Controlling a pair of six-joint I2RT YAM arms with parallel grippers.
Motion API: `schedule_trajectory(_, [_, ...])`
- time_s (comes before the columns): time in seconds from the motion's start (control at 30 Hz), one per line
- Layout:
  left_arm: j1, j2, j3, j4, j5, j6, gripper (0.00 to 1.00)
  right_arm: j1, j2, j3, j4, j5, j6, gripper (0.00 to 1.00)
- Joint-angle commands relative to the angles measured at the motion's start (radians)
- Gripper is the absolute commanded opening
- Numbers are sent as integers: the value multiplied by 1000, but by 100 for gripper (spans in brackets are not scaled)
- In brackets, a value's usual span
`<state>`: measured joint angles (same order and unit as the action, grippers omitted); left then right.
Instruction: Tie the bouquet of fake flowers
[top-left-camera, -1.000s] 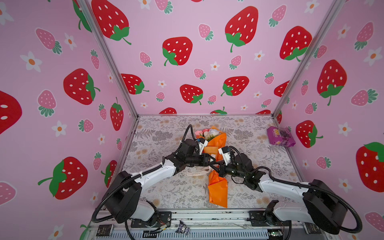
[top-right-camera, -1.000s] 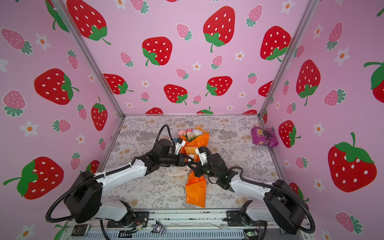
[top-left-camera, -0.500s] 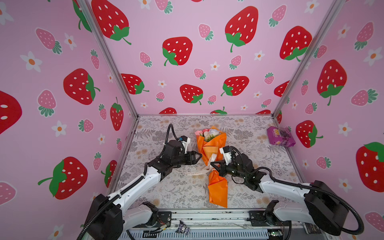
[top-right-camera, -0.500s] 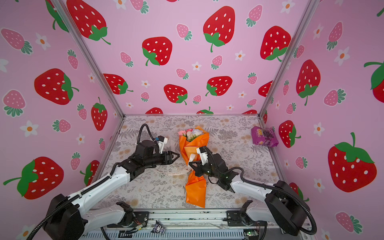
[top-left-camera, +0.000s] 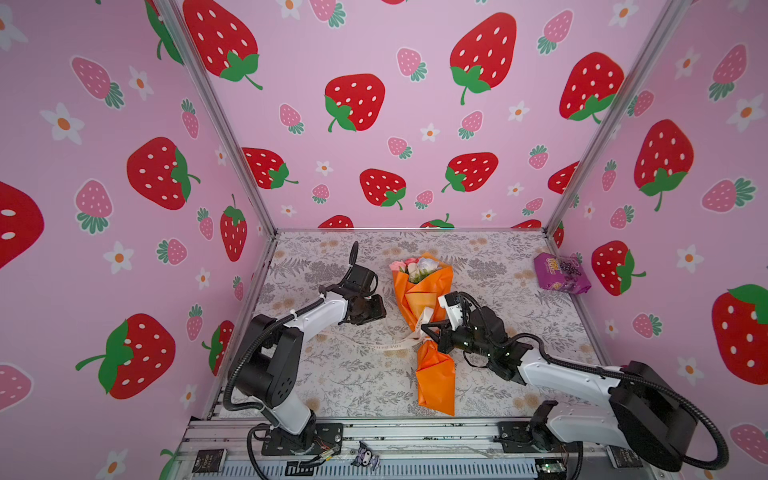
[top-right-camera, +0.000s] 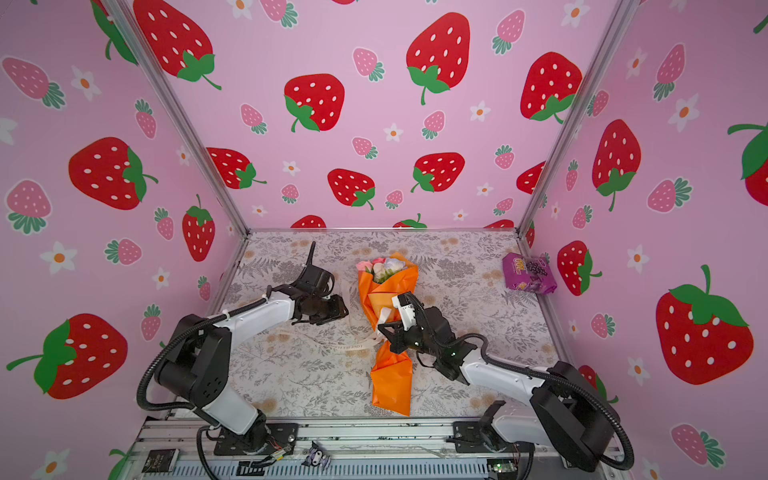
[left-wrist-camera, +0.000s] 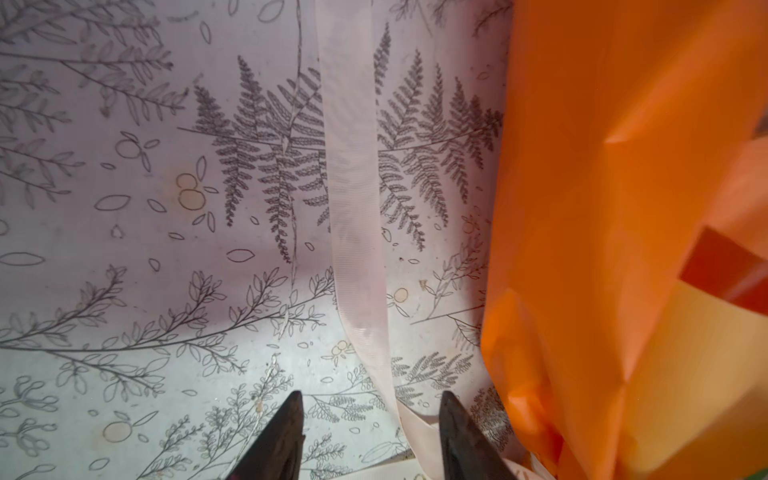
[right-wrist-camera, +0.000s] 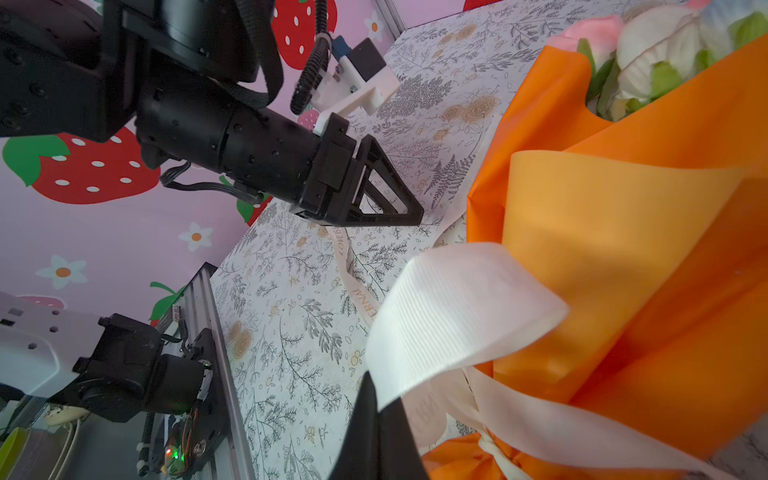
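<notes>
Right hand: my right gripper (right-wrist-camera: 374, 399) is closed. Its black fingertips pinch a cream woven ribbon with printed lettering (right-wrist-camera: 457, 299), which rises from the pinch in a broad loop against the wrapping. The same ribbon is bound around the narrow waist of the bouquet of fake flowers (right-wrist-camera: 623, 249), which is pink and white artificial roses in glossy orange wrapping paper.

Left hand: my left gripper (left-wrist-camera: 370, 401) stands moderately open and holds nothing. A free length of ribbon (left-wrist-camera: 353, 187) lies on the table between its two fingertips, closer to the one nearer the orange paper.

In both top views the left gripper (top-left-camera: 376, 309) (top-right-camera: 338, 309) is just beside the bouquet's left edge, apart from it. The right gripper (top-left-camera: 428, 330) (top-right-camera: 384, 328) meets the waist from the right.

The bouquet (top-left-camera: 419, 299) (top-right-camera: 384, 291) lies flat near the middle of the grey leaf-printed table (top-left-camera: 332, 374), flower heads toward the back wall and tail toward the front rail.

A purple snack packet (top-left-camera: 559, 274) lies in the back right corner, well apart.
</notes>
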<state>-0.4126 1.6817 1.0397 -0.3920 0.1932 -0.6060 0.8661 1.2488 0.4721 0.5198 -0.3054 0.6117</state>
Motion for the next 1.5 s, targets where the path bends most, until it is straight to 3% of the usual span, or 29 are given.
schedule_trajectory(0.0, [-15,52,59,-50,-11,-1,55,5,-3,31,-6,12,-11,0])
schedule_trajectory(0.17, [-35,127,105,-46,-11,-4,54,4,8,36,-4,7,-11,0])
schedule_trajectory(0.27, [-37,152,113,-50,-26,-12,49,4,14,41,-4,4,-12,0])
schedule_trajectory(0.37, [-39,154,101,-49,-40,-15,37,3,14,42,-7,6,-14,0])
schedule_trajectory(0.5, [-38,131,81,-53,-34,-5,13,3,12,43,-23,30,-11,0])
schedule_trajectory(0.6, [-40,62,68,-79,-36,0,0,3,10,53,-55,62,6,0])
schedule_trajectory(0.83, [-63,-257,-58,-118,-50,-22,0,1,8,78,-96,120,53,0])
schedule_trajectory(0.97, [-160,-436,-94,-178,-129,-29,0,1,11,101,-101,120,69,0])
schedule_trajectory(1.2, [-467,-656,-140,-58,-315,-5,0,-8,37,146,-156,96,77,0])
schedule_trajectory(1.33, [-606,-676,-187,108,-328,57,1,-27,47,145,-138,26,93,0])
schedule_trajectory(1.47, [-669,-591,-175,187,-236,150,5,-55,50,143,-119,-34,90,0])
